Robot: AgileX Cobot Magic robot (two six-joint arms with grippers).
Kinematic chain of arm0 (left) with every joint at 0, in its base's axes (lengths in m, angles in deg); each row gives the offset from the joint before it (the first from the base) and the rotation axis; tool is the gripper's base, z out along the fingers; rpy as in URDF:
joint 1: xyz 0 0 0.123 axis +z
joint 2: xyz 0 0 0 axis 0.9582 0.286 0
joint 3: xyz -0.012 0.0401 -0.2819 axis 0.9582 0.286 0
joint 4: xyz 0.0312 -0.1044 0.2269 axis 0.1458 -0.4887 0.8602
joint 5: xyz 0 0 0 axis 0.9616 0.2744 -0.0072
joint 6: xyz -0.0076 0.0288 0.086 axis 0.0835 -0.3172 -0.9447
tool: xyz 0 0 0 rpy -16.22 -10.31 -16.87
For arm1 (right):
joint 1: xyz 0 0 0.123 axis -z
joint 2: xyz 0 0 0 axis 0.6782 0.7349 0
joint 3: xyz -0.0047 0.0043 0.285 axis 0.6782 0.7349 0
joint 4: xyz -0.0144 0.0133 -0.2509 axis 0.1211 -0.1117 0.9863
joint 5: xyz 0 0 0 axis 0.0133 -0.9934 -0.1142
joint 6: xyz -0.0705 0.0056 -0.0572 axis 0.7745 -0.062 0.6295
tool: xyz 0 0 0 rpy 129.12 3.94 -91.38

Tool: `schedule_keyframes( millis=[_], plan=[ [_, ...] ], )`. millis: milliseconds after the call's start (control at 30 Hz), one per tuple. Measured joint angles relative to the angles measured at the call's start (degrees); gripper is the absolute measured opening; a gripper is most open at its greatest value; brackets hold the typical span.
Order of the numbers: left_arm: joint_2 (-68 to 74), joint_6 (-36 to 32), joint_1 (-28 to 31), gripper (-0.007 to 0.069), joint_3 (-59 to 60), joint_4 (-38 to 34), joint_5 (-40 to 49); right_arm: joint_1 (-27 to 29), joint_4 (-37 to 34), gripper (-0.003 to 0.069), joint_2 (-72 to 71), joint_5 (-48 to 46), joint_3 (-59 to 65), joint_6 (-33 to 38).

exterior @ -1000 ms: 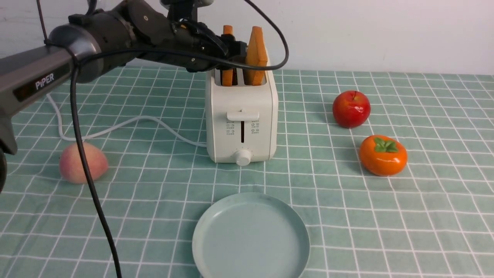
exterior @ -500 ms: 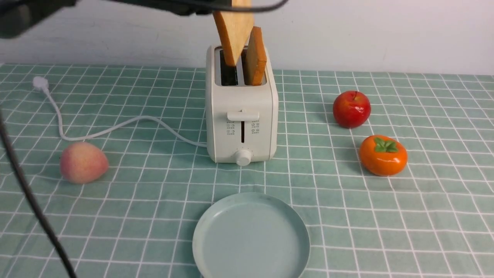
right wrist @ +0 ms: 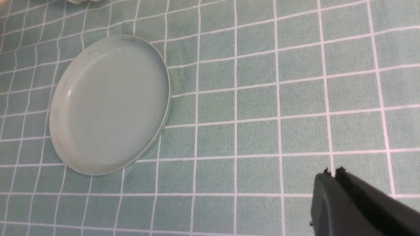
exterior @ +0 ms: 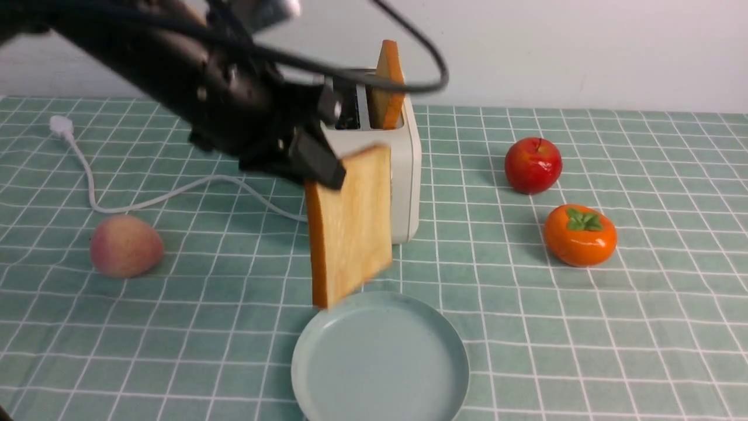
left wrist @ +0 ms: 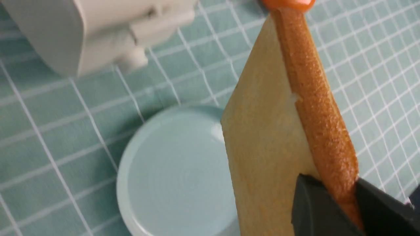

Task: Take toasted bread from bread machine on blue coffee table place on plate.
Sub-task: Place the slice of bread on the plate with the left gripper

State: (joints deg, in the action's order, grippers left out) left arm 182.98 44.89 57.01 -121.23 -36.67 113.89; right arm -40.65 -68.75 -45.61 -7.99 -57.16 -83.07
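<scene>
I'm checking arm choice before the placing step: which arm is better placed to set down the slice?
The left. Its gripper already holds the slice near the plate; the right gripper holds nothing.

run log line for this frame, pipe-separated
left gripper: shut on toast slice | second slice: in toaster | plate: empty

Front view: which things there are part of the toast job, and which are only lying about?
For the job:
- toast slice in left gripper
- left gripper
- toast slice in toaster
- toaster
- plate
- table

Just lying about:
- peach
- apple
- persimmon
</scene>
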Motion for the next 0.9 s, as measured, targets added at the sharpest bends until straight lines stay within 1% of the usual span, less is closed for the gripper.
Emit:
schedule_keyframes(
  millis=[33,67,100,133,233,300,533,600,633,667,700,800,900],
  plan=[
    [0.13,-2.59,0.0,0.0075,6.36,-4.14,-0.72,0.0,0.0,0.0018,0.0,0.0,0.0,0.0],
    [0.13,-2.99,0.0,0.0075,6.36,-4.7,-0.87,0.0,0.0,0.0019,0.0,0.0,0.0,0.0],
    [0.18,-5.16,0.0,0.0075,9.62,-7.68,-1.69,0.0,0.0,0.002,0.0,0.0,0.0,0.0],
    [0.42,-9.7,-0.04,0.0075,15.01,-13.03,-3.65,0.0,0.0,0.0022,0.0,0.0,0.0,0.05],
    [1.49,-12.67,-0.04,0.0075,19.51,-18.36,-7.43,0.0,0.0,0.0026,0.0,0.0,0.0,0.06],
    [2.89,-12.98,-0.04,0.0075,21.03,-19.7,-9.13,0.0,0.0,0.0028,0.0,0.0,0.0,0.19],
    [6.53,-13.1,-0.04,0.0078,21.69,-20.66,-13.48,0.0,0.0,0.0033,0.0,0.0,0.0,0.83],
    [7.07,-13.1,-0.04,0.0113,21.69,-19.92,-14.55,0.0,0.0,0.0033,0.0,0.0,0.0,0.83],
    [7.29,-12.71,-0.04,0.0149,21.69,-18.6,-15.31,0.0,0.0,0.0033,0.0,0.0,0.0,0.83],
    [7.38,-12.44,-0.04,0.0155,21.69,-18.34,-15.42,0.0,0.0,0.0033,0.0,0.0,0.0,0.83],
    [7.61,-11.38,-0.04,0.0221,21.69,-16.59,-15.96,0.0,0.0,0.0033,0.0,-0.06,-0.06,0.88],
    [7.65,-9.41,-0.04,0.0351,21.69,-11.41,-15.99,0.0,0.0,0.0034,0.11,-2.44,-2.27,0.88],
    [6.43,-6.71,-0.04,0.0402,21.69,-5.87,-15.99,0.0,0.08,0.0034,1.09,-5.82,-7.08,0.88]
  ],
)
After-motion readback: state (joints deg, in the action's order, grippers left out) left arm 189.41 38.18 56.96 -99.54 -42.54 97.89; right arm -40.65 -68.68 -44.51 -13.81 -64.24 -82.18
